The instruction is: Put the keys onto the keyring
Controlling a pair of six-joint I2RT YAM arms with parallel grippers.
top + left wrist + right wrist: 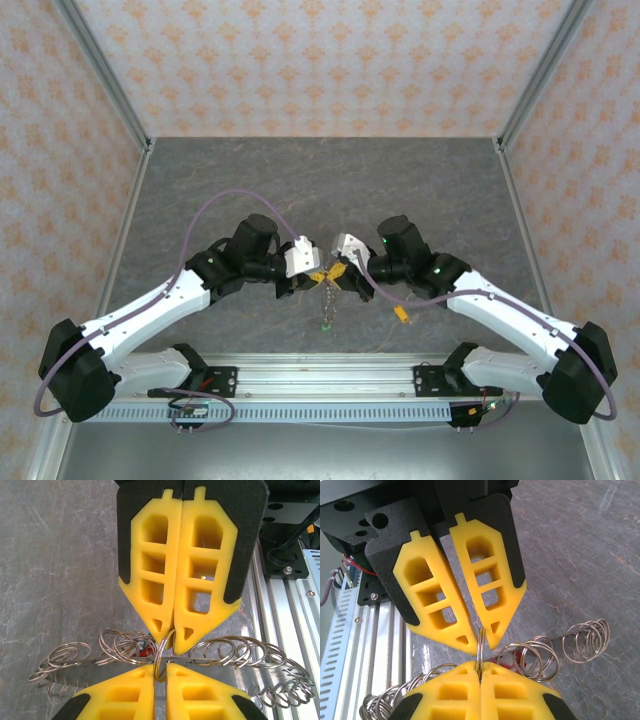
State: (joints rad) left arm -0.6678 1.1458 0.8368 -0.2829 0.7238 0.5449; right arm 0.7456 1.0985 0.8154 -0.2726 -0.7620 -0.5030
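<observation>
The keyring (161,655) is a wiry metal piece strung with several split rings. Both grippers pinch one upright ring of it, tip to tip, above the table's near middle. My left gripper (160,669) has its yellow fingers a ring's width apart with that ring between them. My right gripper (480,667) is shut tight on the same ring (480,650). In the top view the left gripper (320,275) and right gripper (338,271) meet, and the keyring's chain (327,303) hangs below. A red key head (145,653) shows behind the rings, and a green key (326,326) dangles at the chain's end.
Rows of loose rings spread left (65,655) and right (250,652) of the pinch along a straight wire. The grey stone-pattern table (320,190) lies under them. The aluminium rail (320,380) with the arm bases runs along the near edge.
</observation>
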